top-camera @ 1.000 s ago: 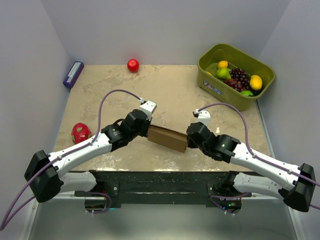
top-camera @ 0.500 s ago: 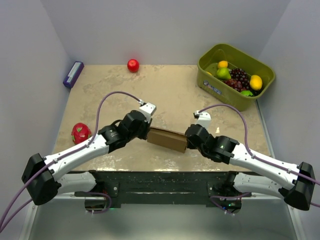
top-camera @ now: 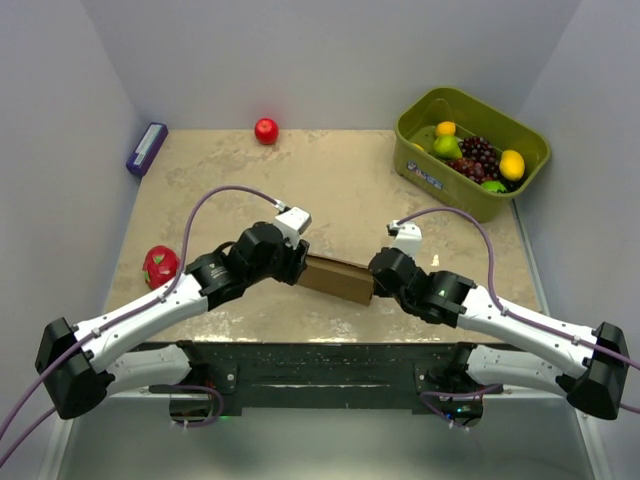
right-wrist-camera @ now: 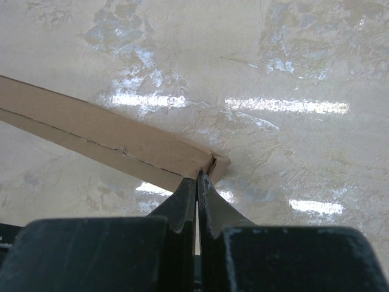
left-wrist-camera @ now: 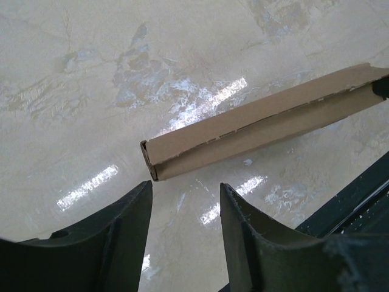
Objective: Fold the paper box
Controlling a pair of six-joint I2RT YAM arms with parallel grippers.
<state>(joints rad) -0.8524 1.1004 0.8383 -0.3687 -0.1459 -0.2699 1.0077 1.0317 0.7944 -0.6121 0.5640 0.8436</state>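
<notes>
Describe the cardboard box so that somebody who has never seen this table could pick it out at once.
On the beige table, look at the middle of the near edge. The box spans the gap from the open left hand to the right hand, which pinches its end. Unlike the red fruit nearby, it is plain brown and slim.

**Q:** Top view: what is concealed?
**A:** The tips of the left gripper (top-camera: 299, 266) and the right gripper (top-camera: 373, 285), under their housings. The bin (top-camera: 465, 198) label is too small to read.
**Q:** Wrist views?
**A:** The paper box (left-wrist-camera: 261, 121) is cut off at 3 o'clock in the left view and at 9 o'clock in the right.
</notes>
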